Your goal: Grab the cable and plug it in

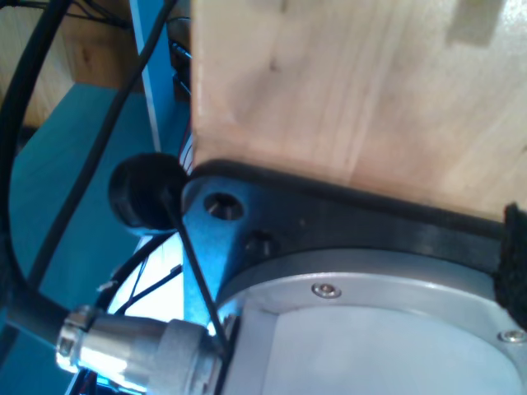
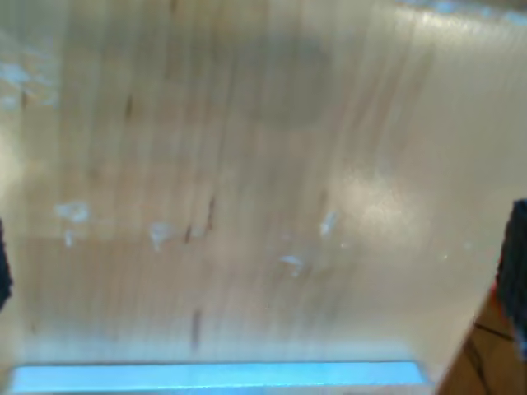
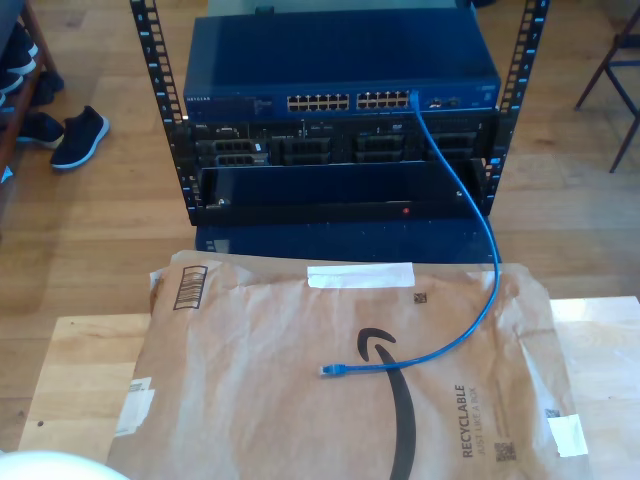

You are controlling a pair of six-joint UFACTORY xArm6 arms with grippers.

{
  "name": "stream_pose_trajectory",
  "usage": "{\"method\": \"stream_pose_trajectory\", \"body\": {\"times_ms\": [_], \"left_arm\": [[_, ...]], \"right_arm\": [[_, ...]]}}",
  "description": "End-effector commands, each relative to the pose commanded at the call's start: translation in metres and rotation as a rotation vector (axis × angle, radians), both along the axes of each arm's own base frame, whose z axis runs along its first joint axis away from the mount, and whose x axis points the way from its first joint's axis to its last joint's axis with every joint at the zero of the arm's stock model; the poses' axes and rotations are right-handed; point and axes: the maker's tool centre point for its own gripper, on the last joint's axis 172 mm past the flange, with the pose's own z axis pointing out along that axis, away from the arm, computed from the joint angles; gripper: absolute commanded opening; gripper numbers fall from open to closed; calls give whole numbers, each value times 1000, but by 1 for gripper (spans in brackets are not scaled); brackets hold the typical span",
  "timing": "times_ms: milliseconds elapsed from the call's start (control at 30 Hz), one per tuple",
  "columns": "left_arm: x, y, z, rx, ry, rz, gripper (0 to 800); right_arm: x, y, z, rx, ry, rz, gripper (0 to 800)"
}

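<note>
The cable [image 3: 470, 330] is thin and bright blue. One end sits in a port at the upper right of the blue network switch [image 3: 340, 60] in the exterior view. It hangs down in front of the rack and curves onto brown packing paper [image 3: 250, 400], where its free plug [image 3: 330, 371] lies loose. The second wrist view looks closely at pale wood [image 2: 247, 206], with dark fingertips [image 2: 517, 263] at opposite picture edges, far apart and holding nothing. In the first wrist view a black textured piece [image 1: 515, 263] shows at the edge beside a wooden board [image 1: 346, 90].
The rack [image 3: 340, 150] holds more equipment under the switch. The paper covers a wooden table [image 3: 80, 380]. Shoes [image 3: 75, 135] lie on the floor at the exterior view's left. The first wrist view shows a metal arm base [image 1: 370, 329], thick black cable [image 1: 33, 123] and a metal connector [image 1: 140, 350].
</note>
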Motion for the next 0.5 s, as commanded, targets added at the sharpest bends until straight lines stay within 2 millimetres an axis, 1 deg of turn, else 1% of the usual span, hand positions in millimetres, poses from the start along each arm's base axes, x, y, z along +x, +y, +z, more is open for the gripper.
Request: {"method": "stream_pose_trajectory", "body": {"times_ms": [133,500], "left_arm": [[0,0,0,0,0,0,799],[0,0,0,-2,0,0,799]], "right_arm": [[0,3,-2,8,-15,-2,798],[0,2,-1,6,-14,-2,798]]}}
